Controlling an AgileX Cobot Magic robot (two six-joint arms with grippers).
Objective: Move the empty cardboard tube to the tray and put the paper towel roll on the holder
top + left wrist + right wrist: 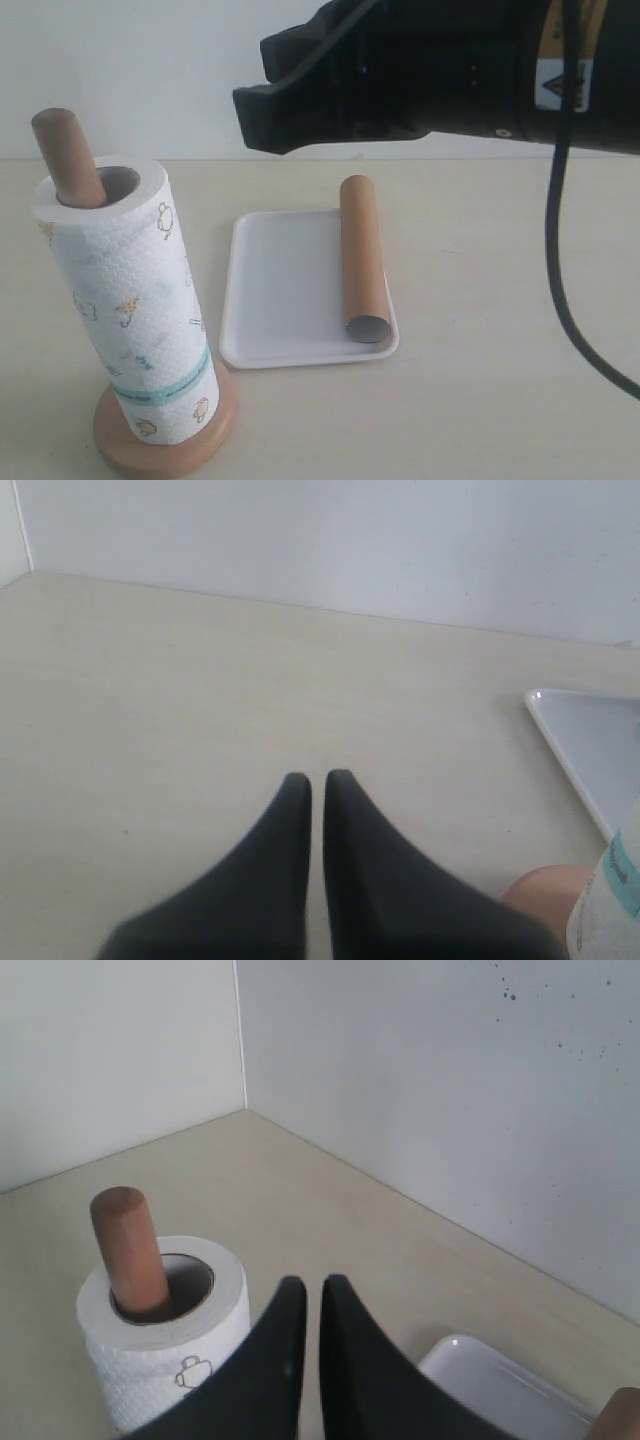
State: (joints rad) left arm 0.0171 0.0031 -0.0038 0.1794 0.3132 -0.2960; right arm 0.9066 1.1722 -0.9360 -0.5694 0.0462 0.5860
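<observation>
Exterior view shows us the paper towel roll [130, 300] standing on the holder [165, 452], whose dowel pokes out of its core, just beside the tray [280, 290] on the table [500, 400]. The empty cardboard tube [362, 255] lies in the tray along the long edge away from the roll. We see the left gripper [316, 777] and the right gripper [306, 1282] pressed together, pinching nothing.

Tube [362, 258] in tray [280, 295], roll [128, 290] on hldr [140, 458]

table [480, 420] — pale beige, matte | wall [150, 70] — plain white, dark specks in right wrist view
</observation>
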